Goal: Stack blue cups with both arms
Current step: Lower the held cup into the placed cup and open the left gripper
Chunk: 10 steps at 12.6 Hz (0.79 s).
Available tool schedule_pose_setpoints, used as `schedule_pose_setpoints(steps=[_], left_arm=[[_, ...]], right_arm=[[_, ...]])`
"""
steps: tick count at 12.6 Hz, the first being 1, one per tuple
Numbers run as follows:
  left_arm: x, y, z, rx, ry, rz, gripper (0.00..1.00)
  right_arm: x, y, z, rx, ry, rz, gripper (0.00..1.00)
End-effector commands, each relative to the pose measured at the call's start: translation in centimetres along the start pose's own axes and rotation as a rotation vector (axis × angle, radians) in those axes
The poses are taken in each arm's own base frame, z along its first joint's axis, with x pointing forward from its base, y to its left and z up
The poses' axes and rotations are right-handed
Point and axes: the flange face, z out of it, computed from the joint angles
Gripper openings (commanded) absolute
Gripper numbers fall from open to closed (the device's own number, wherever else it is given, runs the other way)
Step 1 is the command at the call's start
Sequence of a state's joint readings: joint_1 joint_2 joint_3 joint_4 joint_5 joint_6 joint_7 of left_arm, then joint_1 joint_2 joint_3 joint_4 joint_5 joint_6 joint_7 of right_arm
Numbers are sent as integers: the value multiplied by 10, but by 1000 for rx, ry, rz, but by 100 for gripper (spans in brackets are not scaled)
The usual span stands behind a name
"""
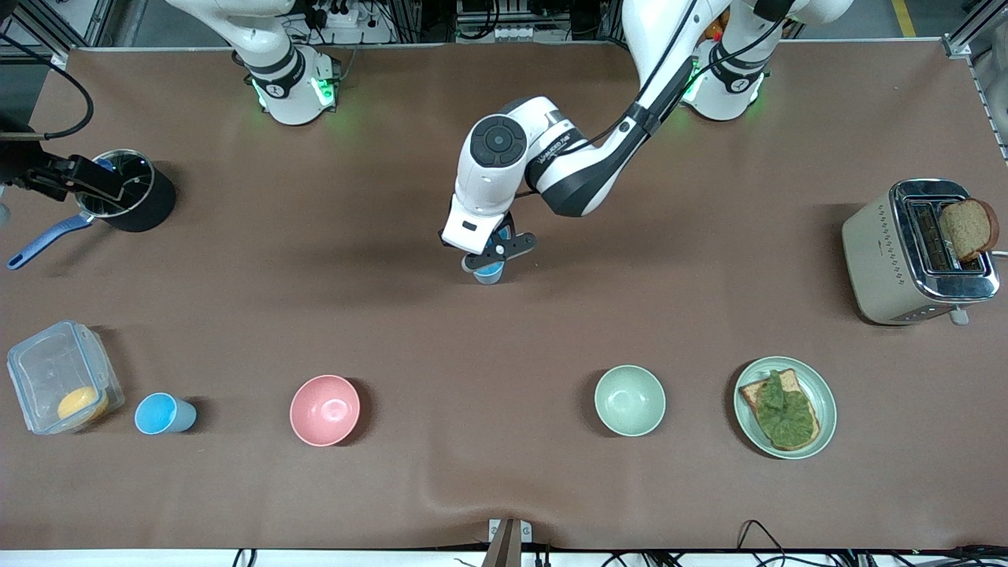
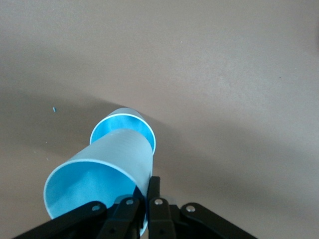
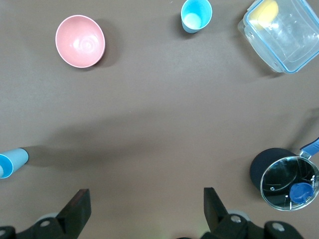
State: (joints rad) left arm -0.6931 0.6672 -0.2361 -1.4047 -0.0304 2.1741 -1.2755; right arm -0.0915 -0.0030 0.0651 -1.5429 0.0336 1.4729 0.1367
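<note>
Left wrist view: my left gripper [image 2: 142, 211] is pinched shut on the rim wall of a small light-blue plastic tumbler [image 2: 99, 177], held tilted just above a second matching cup [image 2: 127, 130] standing on the brown table [image 2: 239, 74] directly under my fingers. These cups look light, thin and slippery, so I judge a rim pinch suits them best. My right gripper [image 3: 144, 209] waits, jaws wide and empty, over the table near the black saucepan [image 3: 289, 181]; a third blue cup [image 1: 163, 414] stands well apart, beside the pink bowl [image 1: 324, 409].
</note>
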Motion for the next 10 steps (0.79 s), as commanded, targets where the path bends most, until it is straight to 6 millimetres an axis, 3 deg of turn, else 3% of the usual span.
schedule_pose_setpoints(steps=[1,10], left_arm=[[-1,3,3,1,-1,-14,0],[4,0,16,18,-3,-15,0]], right_arm=[[-2,1,1,5,-6,10,100],[-2,3,0,6,-4,10,100]])
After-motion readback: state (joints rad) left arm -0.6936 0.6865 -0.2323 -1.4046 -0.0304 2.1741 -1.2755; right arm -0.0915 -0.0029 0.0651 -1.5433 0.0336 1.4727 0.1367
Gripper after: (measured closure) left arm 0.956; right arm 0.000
